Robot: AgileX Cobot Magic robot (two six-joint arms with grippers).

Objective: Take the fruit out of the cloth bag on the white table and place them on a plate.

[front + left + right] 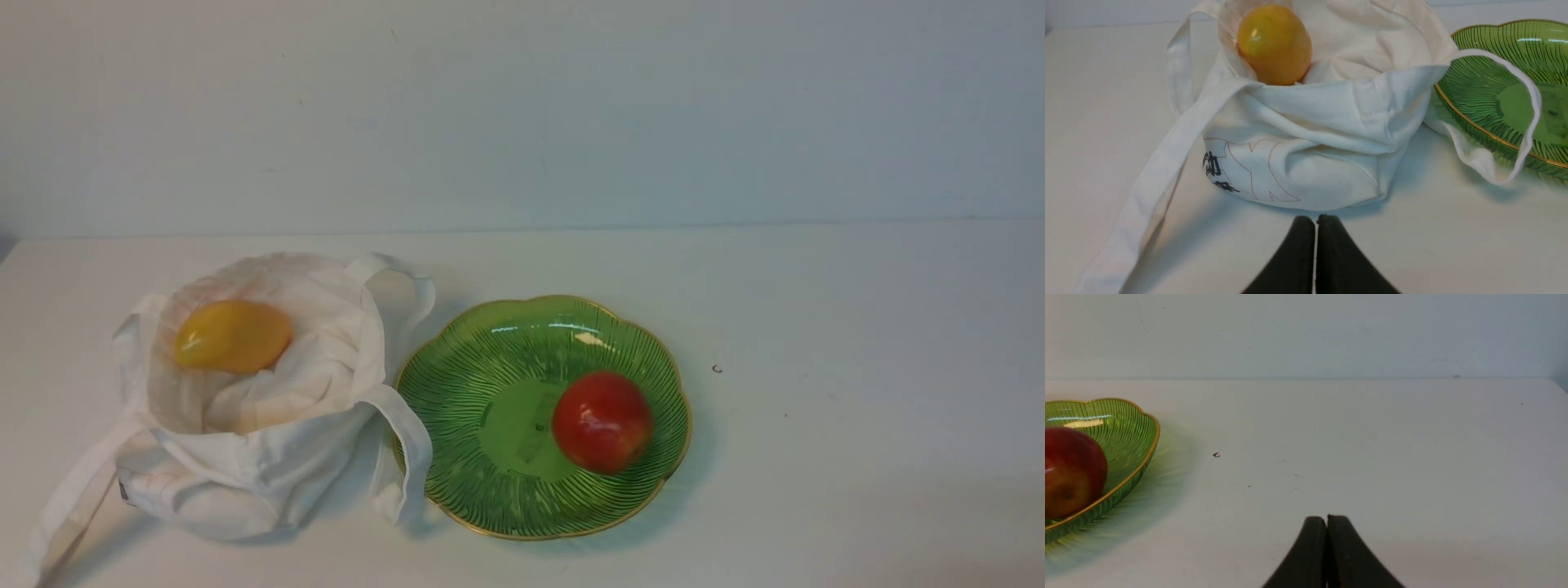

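Observation:
The white cloth bag [261, 425] stands open on the white table [816, 457], left of the green plate [490, 490]. The yellow-orange mango-like fruit [233, 336] lies inside the bag; it also shows in the left wrist view [1274, 43]. The red apple-like fruit [602, 421] rests on the plate, right of its centre, and shows in the right wrist view [1069, 471]. My left gripper [1315, 218] is shut and empty, a little in front of the bag [1310, 134]. My right gripper [1326, 517] is shut and empty over bare table, right of the plate [1126, 433]. Neither gripper shows in the front view.
One bag strap [408, 457] drapes over the plate's near left rim; another strap [69, 506] trails toward the table's front left. A small dark speck [717, 369] lies right of the plate. The pale wall [522, 114] closes the far side.

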